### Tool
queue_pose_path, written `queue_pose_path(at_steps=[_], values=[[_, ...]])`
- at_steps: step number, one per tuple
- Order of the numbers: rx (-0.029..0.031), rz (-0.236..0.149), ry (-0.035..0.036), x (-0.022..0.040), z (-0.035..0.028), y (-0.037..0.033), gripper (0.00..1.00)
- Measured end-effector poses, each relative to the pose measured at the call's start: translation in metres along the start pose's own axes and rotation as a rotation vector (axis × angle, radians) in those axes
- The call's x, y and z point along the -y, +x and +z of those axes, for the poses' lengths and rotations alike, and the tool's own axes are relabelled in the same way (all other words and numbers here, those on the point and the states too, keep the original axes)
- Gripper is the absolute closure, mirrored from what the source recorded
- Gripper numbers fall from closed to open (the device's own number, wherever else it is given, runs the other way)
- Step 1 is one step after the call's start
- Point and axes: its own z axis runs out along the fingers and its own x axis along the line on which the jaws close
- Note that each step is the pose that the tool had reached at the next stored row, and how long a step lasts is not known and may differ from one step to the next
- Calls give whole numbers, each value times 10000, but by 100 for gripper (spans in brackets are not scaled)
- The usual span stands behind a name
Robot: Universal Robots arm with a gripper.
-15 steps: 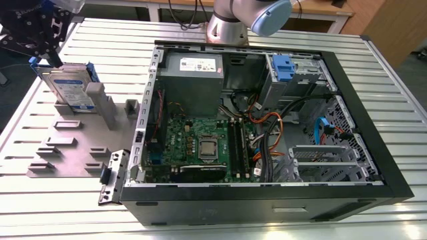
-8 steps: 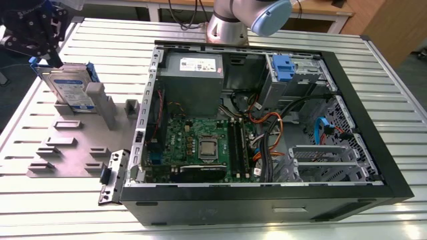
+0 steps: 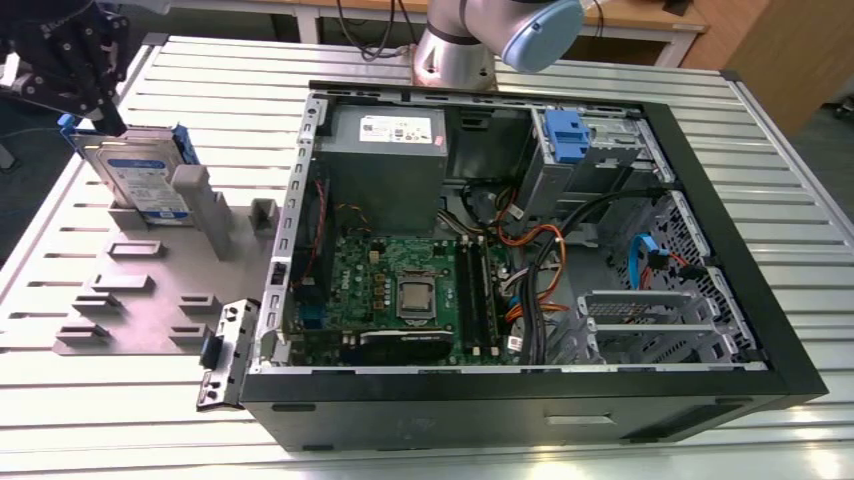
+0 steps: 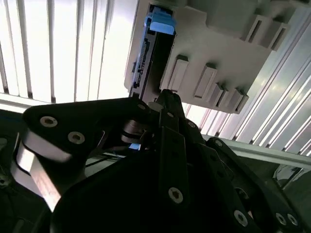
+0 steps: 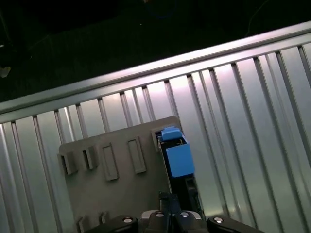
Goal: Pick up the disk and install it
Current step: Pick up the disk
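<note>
At the exterior view's left we saw the black gripper (image 3: 107,120) hanging just above the top edge of the flat silver metal disk with its white-and-blue label and blue plastic carrier rail (image 3: 140,180). The disk stood upright on its edge in a slot of the flat grey plastic fixture plate (image 3: 147,285), which lay on the ribbed silver metal tabletop (image 3: 214,70).

In both wrist views the gripper (image 4: 163,97) (image 5: 167,201) sat right at the near end of the disk (image 4: 150,53) (image 5: 179,158), over the fixture plate (image 4: 218,43) (image 5: 121,189). We could not tell how far it was open, nor whether it had hold of the disk.

Further toward the exterior view's right, beside the plate, lay the open black computer case (image 3: 507,405) on its side. Inside it we noted:
- a large grey power-supply box (image 3: 380,150) at the far side
- a green circuit board (image 3: 400,290) nearer to us
- orange and black cables (image 3: 534,240) to the right of the board
- a blue plastic tab (image 3: 567,135) in the far right bay

Behind the case rose the silver base of the robot arm (image 3: 447,55).
</note>
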Motion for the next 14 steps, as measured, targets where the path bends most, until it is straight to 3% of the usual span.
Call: queue_pose_path(at_steps=[6,8,10,12,14], values=[[8,-901,6,-1,4,-1,89],[70,-1110,-6,0,4,0,89],[178,-1245,-29,-1,4,0,89],[199,-1254,-32,0,4,-1,89],[315,-1261,-55,0,5,1,89]])
